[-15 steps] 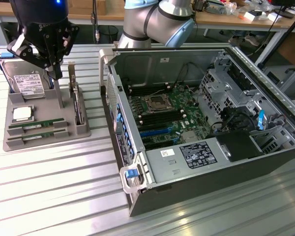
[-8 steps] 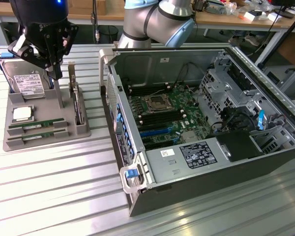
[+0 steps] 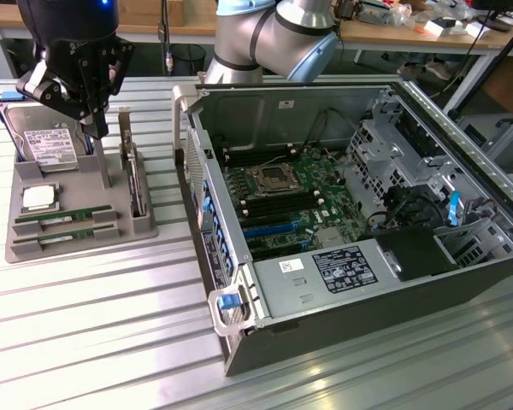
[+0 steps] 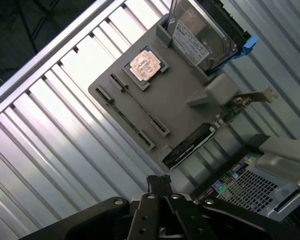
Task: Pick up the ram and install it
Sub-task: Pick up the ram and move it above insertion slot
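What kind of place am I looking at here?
Most likely a robotics lab or workshop for computer assembly: a robot arm hangs over a metal table with an opened computer case and a gray tray of computer parts, and cluttered workbenches stand behind.

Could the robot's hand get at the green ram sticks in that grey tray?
Probably yes. The hand hangs shut above the tray, and the ram sticks stand uncovered in their slots, with nothing over them.

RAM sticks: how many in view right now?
2. Both stand edge-up in the gray tray: one RAM stick beside the processor chip, the other RAM stick next to it, along the tray's edge. The motherboard's slots may hide more.
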`<state>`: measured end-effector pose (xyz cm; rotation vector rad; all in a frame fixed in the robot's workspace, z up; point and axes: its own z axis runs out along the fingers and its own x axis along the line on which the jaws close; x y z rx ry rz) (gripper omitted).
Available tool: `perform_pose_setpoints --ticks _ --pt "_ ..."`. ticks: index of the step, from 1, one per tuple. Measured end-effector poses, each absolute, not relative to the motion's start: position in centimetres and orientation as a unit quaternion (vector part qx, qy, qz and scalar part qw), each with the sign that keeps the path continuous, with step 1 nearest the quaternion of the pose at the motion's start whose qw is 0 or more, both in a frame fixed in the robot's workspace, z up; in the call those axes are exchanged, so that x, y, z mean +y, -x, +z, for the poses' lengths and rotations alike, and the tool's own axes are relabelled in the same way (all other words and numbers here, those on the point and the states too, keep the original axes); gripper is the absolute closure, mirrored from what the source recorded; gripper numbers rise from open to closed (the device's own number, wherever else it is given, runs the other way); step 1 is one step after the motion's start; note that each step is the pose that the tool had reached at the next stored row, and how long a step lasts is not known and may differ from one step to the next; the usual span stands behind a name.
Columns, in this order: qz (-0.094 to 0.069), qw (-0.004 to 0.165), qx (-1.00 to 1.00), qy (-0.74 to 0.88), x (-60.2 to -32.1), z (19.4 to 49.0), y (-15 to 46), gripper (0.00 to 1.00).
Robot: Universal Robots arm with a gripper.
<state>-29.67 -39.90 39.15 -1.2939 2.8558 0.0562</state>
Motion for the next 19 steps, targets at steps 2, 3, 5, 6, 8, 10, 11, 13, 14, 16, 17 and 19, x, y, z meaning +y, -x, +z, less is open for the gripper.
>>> perform_pose_setpoints --ticks 2,3,5,6,8,10,11,13,14,16,17,19 --pt "0.018 0.003 0.908 0.419 -39.89 39.15 29.67 0.89" --pt "0.018 0.003 0.907 0.421 -39.89 39.15 29.67 0.89" --pt "0.018 0.002 0.903 0.430 -39.89 39.15 29.67 0.89" --pt "0.018 0.002 0.901 0.433 -39.89 39.15 29.67 0.89" --pt "0.018 0.002 0.900 0.436 -39.90 39.15 29.67 0.89" --pt "0.018 0.002 0.898 0.439 -39.89 39.15 29.67 0.89" --pt "0.018 0.002 0.897 0.441 -39.89 39.15 29.67 0.89" --pt "0.018 0.002 0.895 0.445 -39.89 39.15 29.67 0.89" --pt "0.017 0.002 0.894 0.448 -39.89 39.15 29.67 0.89" --pt "0.017 0.002 0.891 0.454 -39.89 39.15 29.67 0.89" --pt "0.017 0.002 0.888 0.459 -39.89 39.15 29.67 0.89" --pt "0.017 0.002 0.886 0.463 -39.89 39.15 29.67 0.89"
